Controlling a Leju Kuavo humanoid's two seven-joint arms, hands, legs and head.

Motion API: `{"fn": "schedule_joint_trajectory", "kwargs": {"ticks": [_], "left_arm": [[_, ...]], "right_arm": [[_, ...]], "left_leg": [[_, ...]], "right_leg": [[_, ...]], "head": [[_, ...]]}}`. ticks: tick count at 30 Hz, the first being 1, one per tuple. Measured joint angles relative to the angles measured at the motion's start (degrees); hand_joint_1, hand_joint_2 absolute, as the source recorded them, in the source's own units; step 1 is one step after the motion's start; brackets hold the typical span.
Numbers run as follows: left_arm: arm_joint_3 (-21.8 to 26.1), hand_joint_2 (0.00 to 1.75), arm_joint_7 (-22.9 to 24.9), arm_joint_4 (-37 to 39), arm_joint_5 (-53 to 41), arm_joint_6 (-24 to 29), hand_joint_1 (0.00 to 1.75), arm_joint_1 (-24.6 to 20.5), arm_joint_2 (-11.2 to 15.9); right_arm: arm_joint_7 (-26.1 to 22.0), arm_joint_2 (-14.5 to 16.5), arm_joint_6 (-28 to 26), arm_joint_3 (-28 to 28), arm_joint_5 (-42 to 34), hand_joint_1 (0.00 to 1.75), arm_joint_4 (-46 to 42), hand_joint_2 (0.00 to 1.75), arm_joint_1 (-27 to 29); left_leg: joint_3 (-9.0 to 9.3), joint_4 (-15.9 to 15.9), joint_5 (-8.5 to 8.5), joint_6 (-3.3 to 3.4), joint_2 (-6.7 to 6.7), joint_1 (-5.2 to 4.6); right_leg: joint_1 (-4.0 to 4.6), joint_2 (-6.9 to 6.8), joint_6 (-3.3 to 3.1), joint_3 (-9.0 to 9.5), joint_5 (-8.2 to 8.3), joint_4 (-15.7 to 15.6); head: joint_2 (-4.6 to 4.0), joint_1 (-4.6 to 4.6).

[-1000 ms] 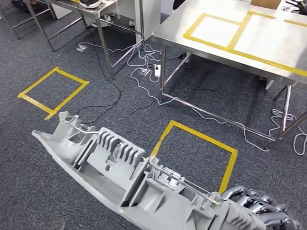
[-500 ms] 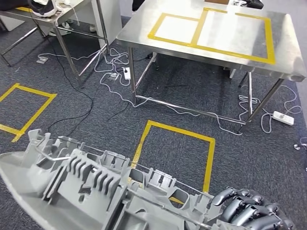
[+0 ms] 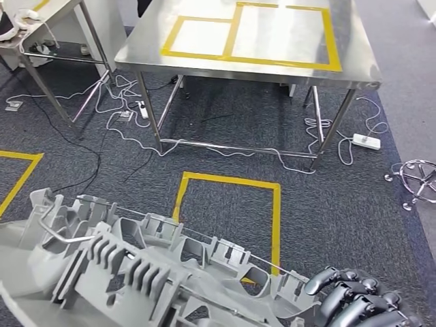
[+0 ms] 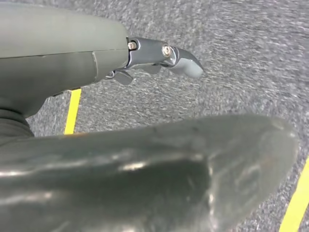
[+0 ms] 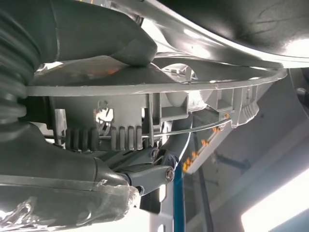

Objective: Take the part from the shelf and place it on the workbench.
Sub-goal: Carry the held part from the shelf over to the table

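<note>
Head view: I've swung round since a second ago, so the workbench [image 3: 246, 41] now sits square ahead, beyond my right hand [image 3: 360, 303], which grips the near end of the part [image 3: 133, 272] stretching off to that hand's left — carry under way, placing not yet done. Left wrist: my left hand [image 4: 109, 63] hangs empty over the carpet. Right wrist: fingers [image 5: 146, 174] wrap the ribbed edge.
</note>
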Motion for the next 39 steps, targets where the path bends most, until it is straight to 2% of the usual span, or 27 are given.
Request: {"fn": "schedule_joint_trajectory", "kwargs": {"ticks": [2, 4, 5, 6, 7, 8, 9, 10, 12, 14, 15, 16, 18, 19, 20, 21, 22, 24, 26, 27, 30, 31, 33, 35, 36, 37, 39], "left_arm": [[-0.01, 0.00, 0.38, -0.03, -0.28, 0.20, 0.00, -0.10, 0.02], [-0.02, 0.00, 0.78, -0.03, -0.41, 0.38, 0.00, 0.19, 0.04], [-0.02, 0.00, 0.91, -0.03, -0.41, 0.44, 0.00, 0.39, 0.02], [-0.02, 0.00, 0.95, -0.03, -0.41, 0.46, 0.00, 0.53, -0.03], [-0.02, 0.00, 0.95, -0.03, -0.41, 0.44, 0.00, 0.59, -0.10], [-0.02, 0.00, 0.95, -0.03, -0.43, 0.39, 0.00, 0.59, -0.20], [-0.02, 0.00, 0.93, -0.03, -0.49, 0.32, 0.00, 0.58, -0.32], [-0.03, 0.00, 0.91, -0.03, -0.55, 0.25, 0.00, 0.55, -0.46], [-0.04, 0.00, 0.86, -0.03, -0.77, 0.11, 0.00, 0.50, -0.85], [-0.06, 0.00, 0.84, -0.04, -0.98, -0.02, 0.00, 0.36, -1.26], [-0.08, 0.00, 0.84, -0.05, -1.05, -0.12, 0.00, 0.27, -1.39], [-0.09, 0.00, 0.84, -0.05, -1.08, -0.26, 0.00, 0.22, -1.49], [-0.11, 0.00, 0.79, -0.05, -1.15, -0.60, 0.00, 0.32, -1.51], [-0.11, 0.00, 0.73, -0.05, -1.18, -0.77, 0.00, 0.46, -1.50], [-0.12, 0.00, 0.64, -0.05, -1.22, -0.90, 0.00, 0.59, -1.50], [-0.12, 0.00, 0.52, -0.05, -1.23, -1.02, 0.00, 0.68, -1.50], [-0.13, 0.00, 0.42, -0.05, -1.24, -1.10, 0.00, 0.69, -1.51], [-0.13, 0.00, 0.21, -0.05, -1.24, -1.21, 0.00, 0.61, -1.58], [-0.13, 0.00, 0.07, -0.05, -1.24, -1.25, 0.00, 0.54, -1.67], [-0.14, 0.00, 0.04, -0.05, -1.24, -1.25, 0.00, 0.53, -1.70], [-0.15, 0.00, 0.03, -0.07, -1.24, -1.21, 0.00, 0.45, -1.94], [-0.16, 0.00, 0.03, -0.07, -1.24, -1.20, 0.00, 0.42, -2.06], [-0.19, 0.00, 0.03, -0.08, -1.24, -1.18, 0.00, 0.42, -2.26], [-0.19, 0.00, 0.03, -0.08, -1.24, -1.16, 0.00, 0.62, -2.39], [-0.20, 0.00, 0.03, -0.08, -1.24, -1.15, 0.00, 0.75, -2.45], [-0.20, 0.00, 0.03, -0.08, -1.24, -1.13, 0.00, 0.87, -2.49], [-0.21, 0.00, 0.03, -0.08, -1.24, -1.05, 0.00, 0.95, -2.49]], "right_arm": [[0.01, 0.02, -0.03, -0.03, 0.07, 1.75, 0.02, 1.75, -0.03], [0.03, 0.02, -0.05, -0.04, 0.04, 1.75, 0.05, 1.75, -0.05], [0.08, 0.02, -0.03, -0.05, 0.00, 1.75, 0.07, 1.75, 0.00], [0.13, 0.02, 0.04, -0.05, -0.06, 1.75, 0.08, 1.75, 0.02], [0.22, 0.01, 0.17, -0.05, -0.16, 1.75, 0.08, 1.75, -0.01], [0.35, 0.01, 0.35, -0.05, -0.32, 1.75, 0.09, 1.75, -0.11], [0.49, 0.02, 0.55, -0.05, -0.52, 1.75, 0.10, 1.75, -0.24], [0.67, 0.01, 0.75, -0.05, -0.76, 1.75, 0.11, 1.75, -0.41], [1.01, 0.01, 1.06, -0.05, -1.21, 1.75, 0.13, 1.75, -0.62], [1.33, 0.01, 1.26, -0.05, -1.58, 1.75, 0.13, 1.75, -0.55], [1.50, 0.02, 1.29, -0.05, -1.78, 1.75, 0.13, 1.75, -0.50], [1.71, 0.02, 1.29, -0.05, -1.98, 1.75, 0.13, 1.75, -0.49], [2.09, 0.02, 1.08, -0.05, -2.30, 1.75, 0.13, 1.75, -0.52], [2.20, 0.02, 0.93, -0.04, -2.36, 1.75, 0.13, 1.75, -0.52], [2.23, 0.02, 0.76, -0.04, -2.32, 1.75, 0.13, 1.75, -0.49], [2.20, 0.02, 0.62, -0.03, -2.24, 1.75, 0.13, 1.75, -0.47], [2.18, 0.02, 0.46, -0.03, -2.14, 1.75, 0.13, 1.75, -0.47], [2.15, 0.02, 0.21, -0.03, -1.99, 1.75, 0.11, 1.75, -0.47], [2.16, 0.02, 0.06, -0.03, -1.93, 1.75, 0.08, 1.75, -0.50], [2.17, 0.02, -0.01, -0.03, -1.90, 1.75, 0.07, 1.75, -0.49], [2.22, 0.00, -0.20, -0.05, -1.74, 1.75, 0.01, 1.75, -0.34], [2.24, 0.00, -0.24, -0.05, -1.70, 1.75, -0.03, 1.75, -0.34], [2.25, 0.00, -0.29, -0.05, -1.69, 1.75, -0.08, 1.75, -0.37], [2.25, 0.00, -0.33, -0.05, -1.70, 1.75, -0.07, 1.75, -0.33], [2.25, 0.00, -0.34, -0.05, -1.72, 1.75, -0.07, 1.75, -0.30], [2.25, 0.00, -0.36, -0.05, -1.74, 1.75, -0.07, 1.75, -0.28], [2.24, 0.00, -0.40, -0.05, -1.79, 1.75, -0.07, 1.75, -0.26]], "left_leg": [[-1.90, 4.08, -2.66, -0.34, -2.92, 0.08], [-5.77, 11.32, -5.81, -0.37, -4.61, 0.04], [-7.34, 13.88, -6.29, -0.38, -4.81, 0.04], [-8.14, 14.62, -5.56, -0.37, -4.90, 0.04], [-7.94, 13.29, -3.76, -0.33, -5.07, 0.05], [-6.87, 10.26, -1.36, -0.28, -5.58, 0.10], [-5.47, 6.57, 0.83, -0.27, -6.82, 0.22], [-4.19, 3.39, 2.12, -0.15, -8.06, 0.38], [-2.97, 0.34, 2.65, 0.29, -9.52, 0.48], [-2.81, 0.12, 2.56, 1.11, -8.44, 0.42], [-2.75, 0.06, 2.62, 1.53, -7.92, 0.46], [-2.69, 0.00, 2.66, 1.92, -7.41, 0.51], [-2.62, -0.06, 2.59, 2.39, -6.48, 0.45], [-2.59, -0.05, 2.48, 2.51, -5.97, 0.39], [-2.56, -0.05, 2.38, 2.54, -5.52, 0.36], [-2.48, -0.04, 2.25, 2.52, -5.15, 0.36], [-2.31, -0.04, 2.10, 2.45, -4.88, 0.36], [-1.74, -0.04, 1.75, 2.14, -4.54, 0.35], [-1.31, 0.01, 1.28, 1.57, -4.41, 0.08], [-1.17, -0.06, 1.15, 1.24, -4.37, -0.02], [-0.80, -0.35, 0.95, 0.19, -4.37, 0.04], [-1.17, 0.60, 0.33, -0.10, -4.47, 0.05], [-3.98, 6.04, -2.31, -0.41, -4.74, 0.01], [-8.52, 13.41, -4.81, -0.49, -4.85, -0.02], [-10.08, 15.33, -4.62, -0.47, -4.88, -0.03], [-10.62, 15.20, -3.20, -0.39, -4.90, -0.03], [-8.85, 9.52, 1.95, -0.12, -4.98, -0.04]], "right_leg": [[-0.40, 1.26, -0.43, 0.21, 0.24, -0.40], [-0.45, 2.71, -0.61, 0.17, 0.23, -0.43], [-0.45, 3.52, -0.64, 0.18, 0.22, -0.42], [-0.48, 4.42, -0.64, 0.21, 0.21, -0.41], [-0.53, 5.27, -0.59, 0.26, 0.22, -0.40], [-0.61, 6.09, -0.46, 0.32, 0.22, -0.38], [-0.62, 6.90, -0.23, 0.31, 0.22, -0.29], [-0.61, 7.66, 0.06, 0.16, 0.16, -0.09], [-0.61, 8.98, 0.75, -0.29, 0.21, 0.06], [-0.79, 9.70, 1.37, -0.70, 0.38, -0.16], [-0.73, 8.70, 1.63, -0.94, 0.11, 0.21], [-0.63, 7.01, 1.86, -1.60, -0.77, 1.54], [-0.46, 3.00, 2.20, -4.54, -4.36, 8.05], [-0.51, 2.08, 2.33, -6.50, -6.21, 12.11], [-0.55, 1.72, 2.39, -8.01, -7.27, 15.23], [-0.57, 1.61, 2.39, -8.55, -7.23, 16.43], [-0.58, 1.57, 2.33, -7.88, -6.11, 15.27], [-0.56, 1.23, 2.06, -3.79, -2.56, 7.96], [-0.44, 0.85, 1.59, -0.29, -0.83, 1.75], [-0.33, 0.77, 1.32, 0.36, -0.82, 0.57], [-0.27, 1.21, 0.33, 0.62, -1.00, 0.14], [-0.37, 1.31, -0.02, 0.86, -1.05, -0.04], [-0.54, 1.46, -0.57, 1.30, -1.27, -0.25], [-0.49, 1.72, -0.88, 1.59, -1.66, -0.25], [-0.47, 1.95, -0.91, 1.86, -1.91, -0.25], [-0.47, 2.20, -0.86, 2.27, -2.22, -0.24], [-0.52, 2.58, -0.56, 3.37, -2.97, -0.25]], "head": [[0.00, -0.26], [0.00, -0.45], [0.00, -0.49], [0.00, -0.48], [0.00, -0.48], [0.00, -0.47], [0.00, -0.53], [0.00, -0.59], [0.01, -0.73], [0.01, -0.77], [0.01, -0.72], [0.00, -0.54], [0.00, -0.24], [0.00, -0.16], [0.00, -0.16], [0.00, -0.15], [0.00, -0.15], [0.00, -0.12], [0.00, -0.16], [0.00, -0.19], [0.01, -0.26], [0.01, -0.37], [0.00, -0.65], [0.01, -0.78], [0.01, -0.79], [0.01, -0.81], [0.00, -0.83]]}}
